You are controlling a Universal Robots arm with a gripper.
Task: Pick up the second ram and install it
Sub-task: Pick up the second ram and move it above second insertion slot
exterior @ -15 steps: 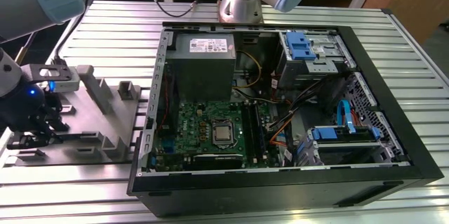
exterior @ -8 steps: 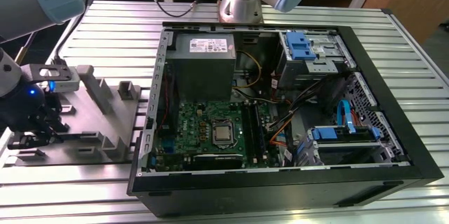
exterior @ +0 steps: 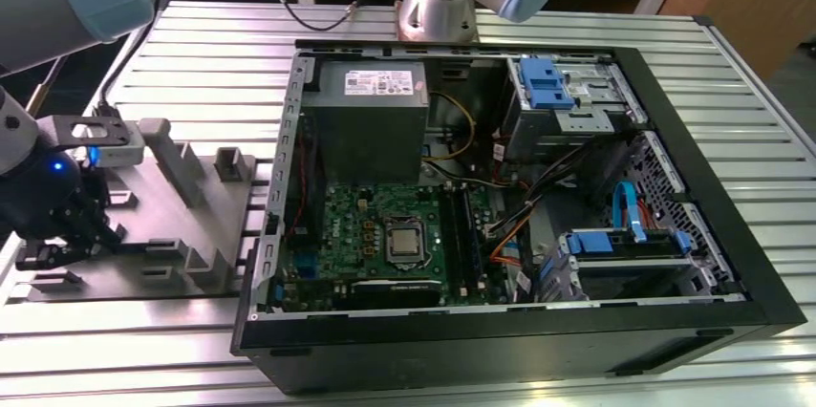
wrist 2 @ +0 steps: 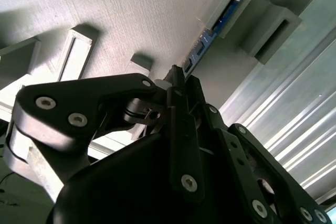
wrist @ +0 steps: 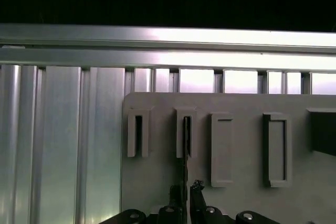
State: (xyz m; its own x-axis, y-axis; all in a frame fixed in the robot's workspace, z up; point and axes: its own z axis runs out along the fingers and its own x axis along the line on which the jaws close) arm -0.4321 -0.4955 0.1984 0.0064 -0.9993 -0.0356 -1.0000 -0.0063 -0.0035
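The second ram [wrist 2: 202, 45] is a thin blue-green stick standing in a slot of the grey holder block [wrist 2: 126, 9]. In the first wrist view the second ram [wrist: 186, 137] shows edge-on, running from its slot down between the fingers. My gripper [wrist 2: 176, 73] is shut on the stick's near end, also visible in the first wrist view [wrist: 185, 191]. In the exterior view the gripper [exterior: 57, 249] hangs low over the holder block [exterior: 191, 202] at the exterior view's left. The motherboard [exterior: 382, 235] with its black memory slots [exterior: 461, 230] lies inside the open computer case.
The open black case [exterior: 714, 235] fills the middle and right of the exterior view, with a power supply [exterior: 370, 92], blue drive brackets [exterior: 542, 82] and orange and blue cables [exterior: 510, 235]. Several empty slots [wrist: 275, 148] sit beside the stick's slot. Ribbed aluminium table [exterior: 204, 53] surrounds everything.
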